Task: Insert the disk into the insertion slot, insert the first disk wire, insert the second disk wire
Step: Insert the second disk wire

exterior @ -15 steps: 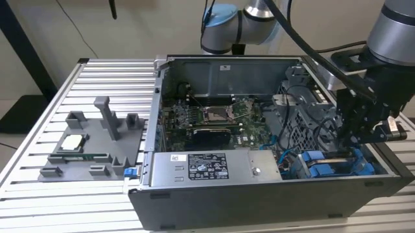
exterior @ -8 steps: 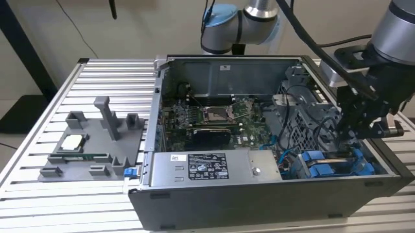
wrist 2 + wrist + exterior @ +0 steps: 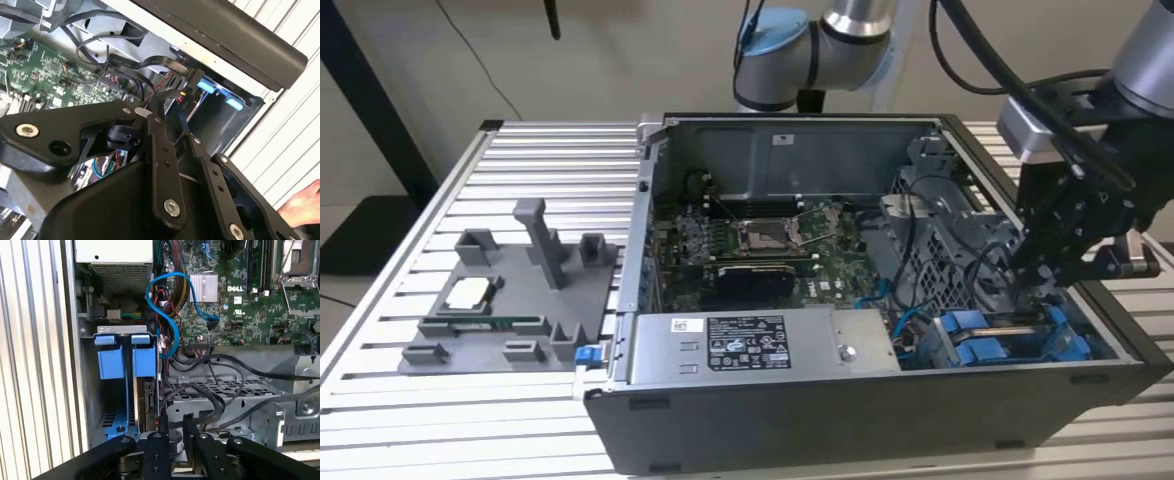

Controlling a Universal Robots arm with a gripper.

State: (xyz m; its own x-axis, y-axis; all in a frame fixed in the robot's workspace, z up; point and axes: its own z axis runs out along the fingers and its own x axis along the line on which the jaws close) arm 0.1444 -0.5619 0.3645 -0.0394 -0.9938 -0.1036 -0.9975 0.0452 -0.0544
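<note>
Slatted aluminium table carried an open computer case lying on its side, exterior view. Grey fixture plate sat on the slats at the exterior view's left of the case. Power supply with white sticker lay along the near wall; motherboard behind it. Arm came in from the exterior view's right, and the gripper pointed down into the case just above the blue caddies in the near right corner.

Second wrist view: black linkages filled the foreground and the gripper tapered to a narrow tip. Black flat cable ran across just beyond it, towards the blue tabs under the case edge.

First wrist view: the insertion slot held two blue caddy fronts side by side. The disk stood on edge in the one nearer the motherboard, seated inside the slot. Blue data cable looped above it. Gripper sat just beside the disk's end, with its fingers drawn close together, leaving a narrow gap. Black wire curved to the tips; whether it was pinched between them I could not tell
</note>
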